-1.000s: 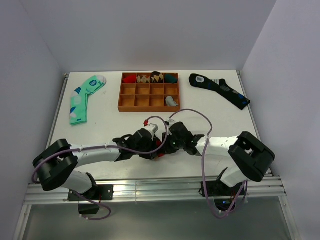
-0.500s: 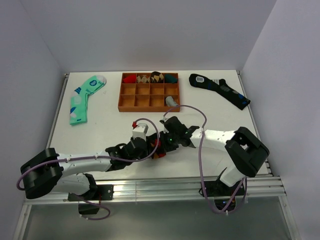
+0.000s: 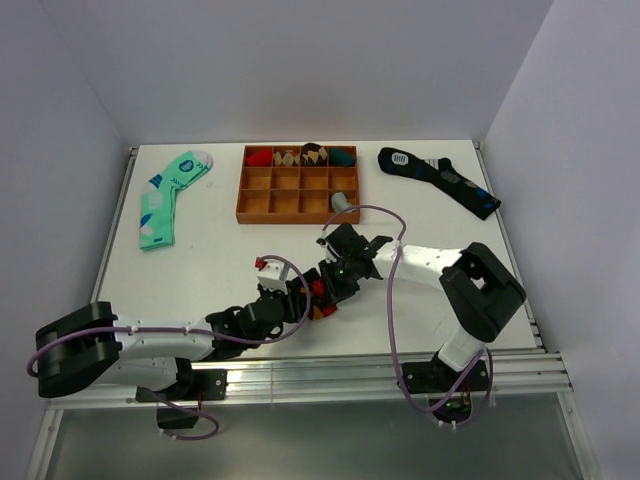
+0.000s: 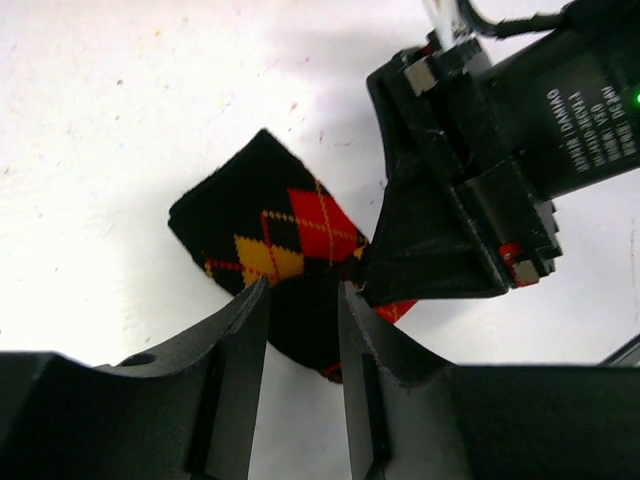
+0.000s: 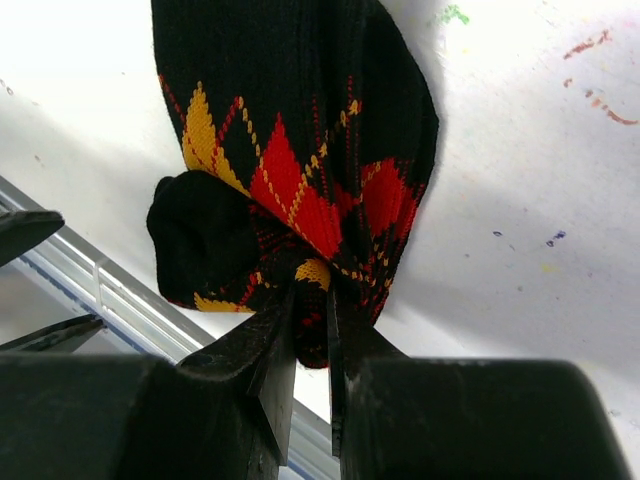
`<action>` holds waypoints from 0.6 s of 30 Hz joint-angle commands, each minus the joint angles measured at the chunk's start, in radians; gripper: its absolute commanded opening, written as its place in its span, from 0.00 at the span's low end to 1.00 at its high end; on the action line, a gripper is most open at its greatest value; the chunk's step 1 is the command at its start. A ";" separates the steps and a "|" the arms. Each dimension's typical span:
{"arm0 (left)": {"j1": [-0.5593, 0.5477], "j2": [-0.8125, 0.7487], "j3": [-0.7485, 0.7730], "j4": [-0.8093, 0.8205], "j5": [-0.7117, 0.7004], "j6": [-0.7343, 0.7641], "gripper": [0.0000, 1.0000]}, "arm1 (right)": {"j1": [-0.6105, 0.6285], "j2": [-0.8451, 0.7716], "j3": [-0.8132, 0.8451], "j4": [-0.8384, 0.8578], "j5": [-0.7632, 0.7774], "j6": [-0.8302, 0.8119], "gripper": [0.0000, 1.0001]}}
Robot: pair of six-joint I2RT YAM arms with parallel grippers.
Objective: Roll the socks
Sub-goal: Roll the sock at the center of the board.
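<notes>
Bright even light, faint soft shadows, table [image 4: 120,120] glaring white in wrist views, near fingers [image 4: 230,400] blurry.

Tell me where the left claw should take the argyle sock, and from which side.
Take the thick black bunched end of the argyle sock, coming from the near-left, opposite the right claw. That end bulges free at the left claw; the right claw pinches the patterned fold across from it.

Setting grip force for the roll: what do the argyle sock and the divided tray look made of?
The argyle sock: soft knit fabric, matte; ribbed stitches show, and it bunches where the right gripper pinches it. The tray: probably wood, orange-brown with a smooth finish and thin dividers; stained board is possible.
</notes>
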 commanded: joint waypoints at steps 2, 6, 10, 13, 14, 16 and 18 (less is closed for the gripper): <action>-0.007 0.038 0.001 0.157 -0.021 0.057 0.38 | -0.022 0.014 0.005 -0.082 -0.005 -0.045 0.04; -0.007 0.028 -0.065 0.283 0.036 0.096 0.40 | -0.042 0.013 0.013 -0.094 -0.019 -0.062 0.04; -0.007 0.025 -0.087 0.354 0.107 0.126 0.41 | -0.054 0.013 0.020 -0.100 -0.031 -0.071 0.04; -0.012 0.031 -0.090 0.369 0.148 0.153 0.42 | -0.059 0.017 0.025 -0.107 -0.033 -0.080 0.03; -0.013 0.036 -0.092 0.382 0.160 0.158 0.42 | -0.060 0.017 0.029 -0.110 -0.033 -0.083 0.03; -0.016 0.047 -0.090 0.389 0.202 0.173 0.44 | -0.066 0.022 0.033 -0.117 -0.031 -0.091 0.03; -0.016 0.074 -0.078 0.380 0.217 0.176 0.52 | -0.073 0.023 0.037 -0.119 -0.036 -0.097 0.03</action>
